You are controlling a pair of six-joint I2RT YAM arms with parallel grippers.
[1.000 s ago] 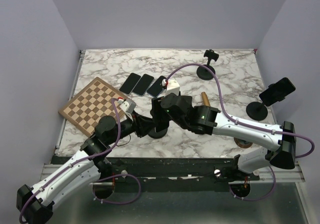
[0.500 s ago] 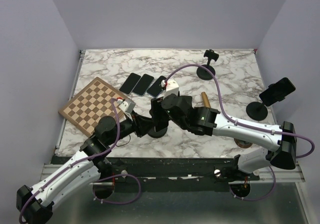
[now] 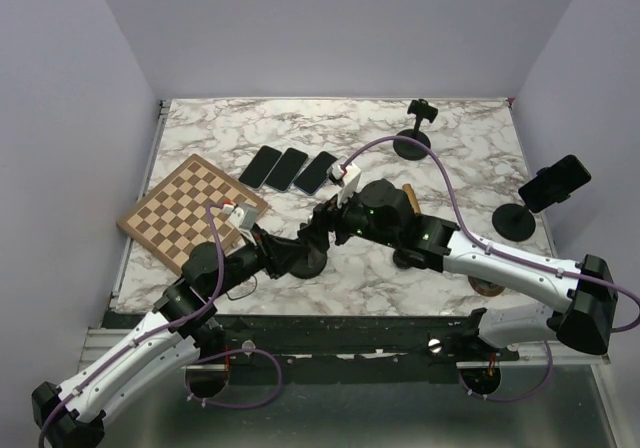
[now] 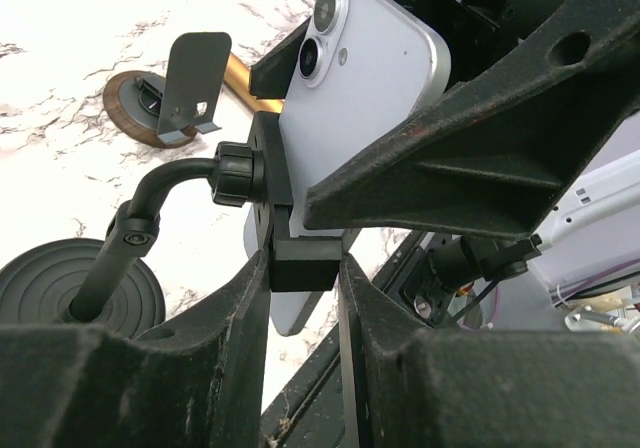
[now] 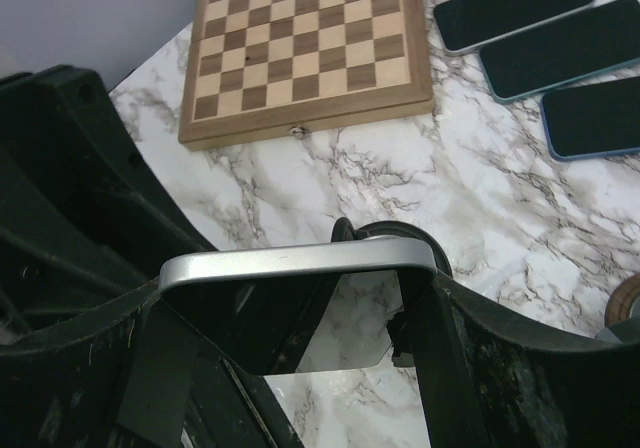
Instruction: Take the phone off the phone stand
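Observation:
The phone (image 4: 365, 98), pale silver with two camera lenses on its back, sits in the black clamp of the phone stand (image 4: 120, 248), whose bent arm rises from a round black base (image 3: 306, 262). My left gripper (image 4: 305, 268) is shut on the clamp's lower block, one finger on each side. In the right wrist view the phone's silver top edge (image 5: 300, 261) spans the gap between the fingers of my right gripper (image 5: 298, 298), which is shut on the phone's two long sides. From above, both grippers meet over the stand near the table's front centre.
A chessboard (image 3: 190, 211) lies at the left, with three dark phones (image 3: 290, 170) flat behind the stand. An empty stand (image 3: 415, 133) is at the back, another stand with a phone (image 3: 545, 193) at the right edge. A brown-based holder (image 4: 150, 108) stands close behind.
My left gripper's fingers have closed the last bit onto the stand's clamp. The right arm's wrist has turned while its gripper stays on the phone.

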